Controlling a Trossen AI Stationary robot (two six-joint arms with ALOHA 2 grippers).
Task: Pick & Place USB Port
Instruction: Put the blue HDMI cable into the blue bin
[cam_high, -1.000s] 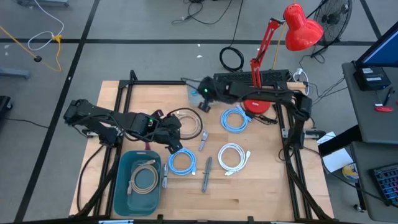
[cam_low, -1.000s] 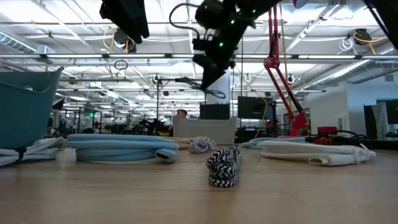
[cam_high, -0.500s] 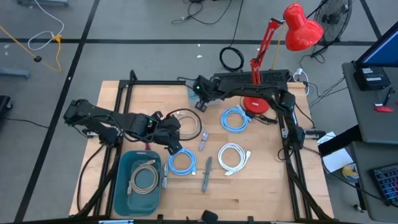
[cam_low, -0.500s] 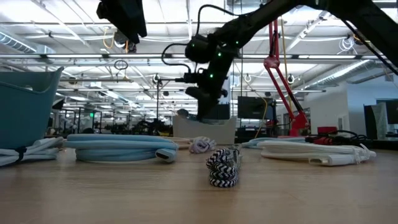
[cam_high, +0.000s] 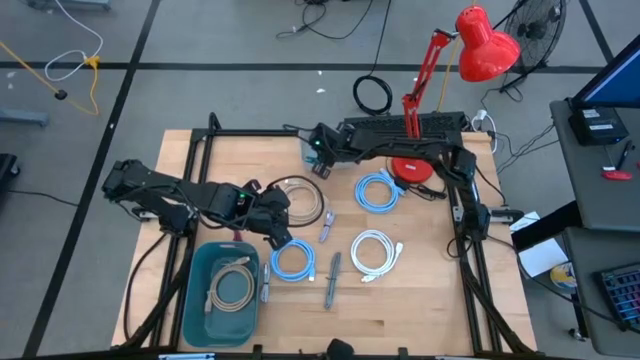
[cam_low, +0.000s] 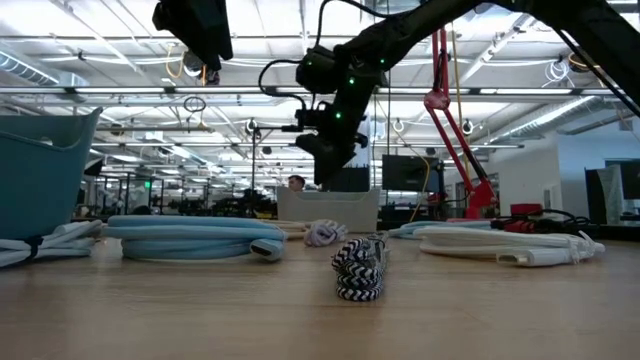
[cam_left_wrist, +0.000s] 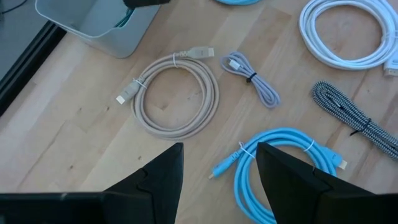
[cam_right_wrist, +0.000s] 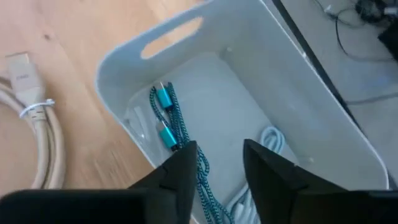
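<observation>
Wooden table (cam_high: 400, 300) carries our sorting job, with a teal bin (cam_high: 196, 300) at 7 o'clock and a small white bin (cam_right_wrist: 273, 81) at 12 o'clock. We hold our right gripper (cam_right_wrist: 214, 168) just above the white bin, fingers parted with nothing between them; the teal braided cable (cam_right_wrist: 171, 134) lying inside suggests we released it there, beside a white cable (cam_right_wrist: 264, 140). Our left gripper (cam_left_wrist: 217, 168) hovers near table centre, fingers spread and empty, over the light-blue coil (cam_left_wrist: 280, 168), probably lined up for the next pick.

We count five cables loose on the table: two light-blue coils, the second (cam_high: 378, 191) at 1 o'clock, one white coil (cam_high: 373, 251), one beige coil (cam_left_wrist: 176, 93) and one black-and-white braided bundle (cam_low: 358, 268). Two small grey bundles make seven. One more beige coil (cam_high: 233, 290) sits in the teal bin.
</observation>
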